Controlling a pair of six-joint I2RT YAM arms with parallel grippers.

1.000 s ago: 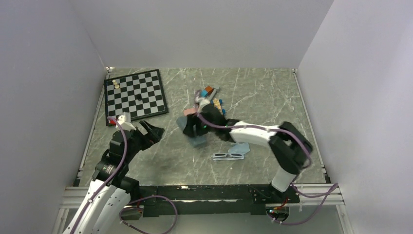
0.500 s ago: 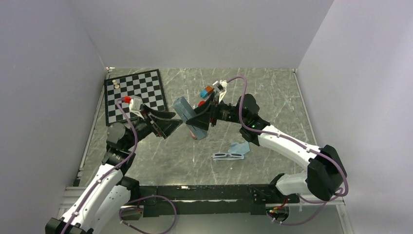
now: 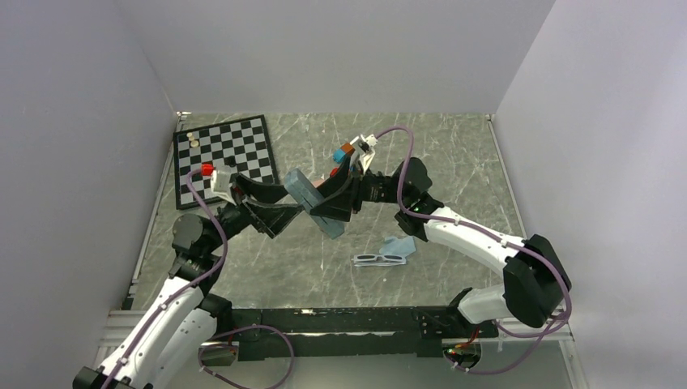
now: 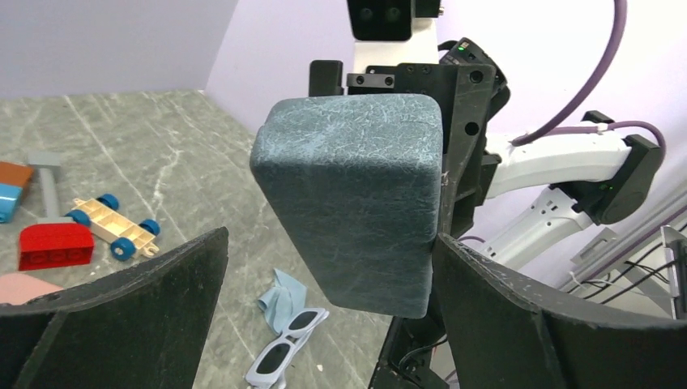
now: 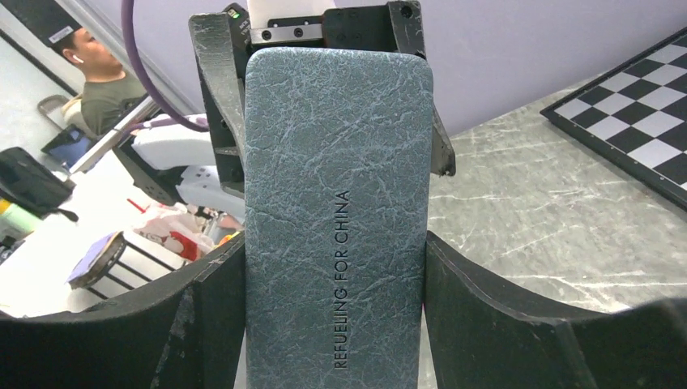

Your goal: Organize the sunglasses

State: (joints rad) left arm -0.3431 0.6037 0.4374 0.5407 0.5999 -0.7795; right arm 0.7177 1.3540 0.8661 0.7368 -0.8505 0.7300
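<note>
Top external: one sunglasses pair [image 3: 379,259]; right end effector [image 5: 334,247] grips one case [image 4: 348,203], left end effector [image 4: 328,239] gapes.

White arm links [image 3: 470,235], black joints [image 3: 531,279], purple cables [image 3: 395,130], black gripper fingers [image 4: 121,316].

Mid-table airspace is looking crowded; near-left and far-right table are lying bare.
Both arms are meeting above the table [image 3: 267,271] centre. The slate-blue case [image 3: 312,198] is filling the gap between the right fingers [image 5: 502,308], and the left fingers [image 4: 138,316] are spreading wide just short of its free end, so nothing is sitting between them. The chessboard [image 3: 225,158] is taking up the far-left corner and toy blocks [image 3: 347,152] are sitting behind the arms. Pale sunglasses [image 3: 379,259] and blue cloth [image 3: 398,245] are lying just near-side of the right forearm.
</note>
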